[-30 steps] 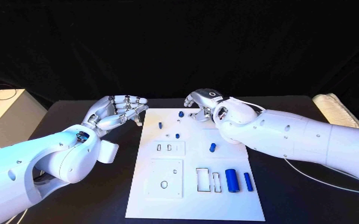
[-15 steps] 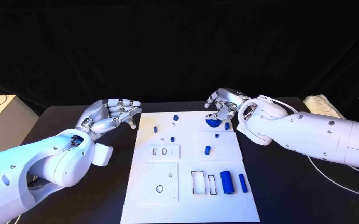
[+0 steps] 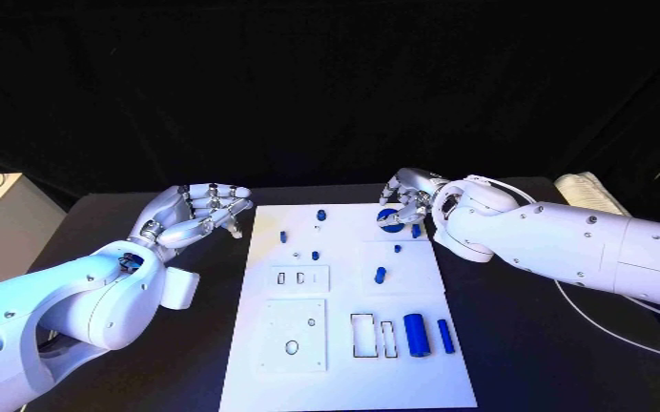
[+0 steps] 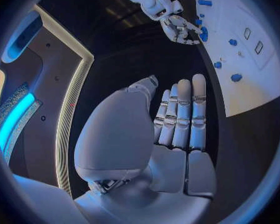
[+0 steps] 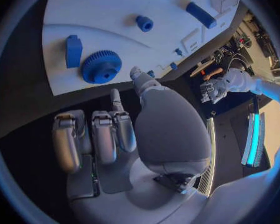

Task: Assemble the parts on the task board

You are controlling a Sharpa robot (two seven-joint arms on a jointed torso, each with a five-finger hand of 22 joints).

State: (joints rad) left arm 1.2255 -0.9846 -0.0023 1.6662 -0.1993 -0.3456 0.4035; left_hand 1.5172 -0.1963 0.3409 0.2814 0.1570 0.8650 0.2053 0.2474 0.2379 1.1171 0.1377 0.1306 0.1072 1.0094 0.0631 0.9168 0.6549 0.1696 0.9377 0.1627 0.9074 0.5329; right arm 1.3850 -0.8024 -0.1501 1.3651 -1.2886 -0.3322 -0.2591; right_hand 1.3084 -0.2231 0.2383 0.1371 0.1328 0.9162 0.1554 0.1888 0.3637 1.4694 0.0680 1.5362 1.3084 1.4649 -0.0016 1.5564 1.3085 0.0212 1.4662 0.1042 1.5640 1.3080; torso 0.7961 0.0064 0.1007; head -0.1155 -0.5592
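Both your hands hold nothing: right hand (image 3: 408,204) closed just above the blue gear (image 5: 101,66) on the board (image 3: 344,374), left hand (image 3: 196,210) open beside the board.

Blue gear (image 3: 392,220) at the task board's (image 3: 344,355) far right corner partly hidden behind the right hand (image 3: 410,199), small far-edge parts too tiny to identify

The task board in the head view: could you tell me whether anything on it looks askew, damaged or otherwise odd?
Nothing stands out. The task board lies flat and looks undamaged. The blue gear sits at its far right corner beside the right hand, and two blue cylinders lie near the cutouts.
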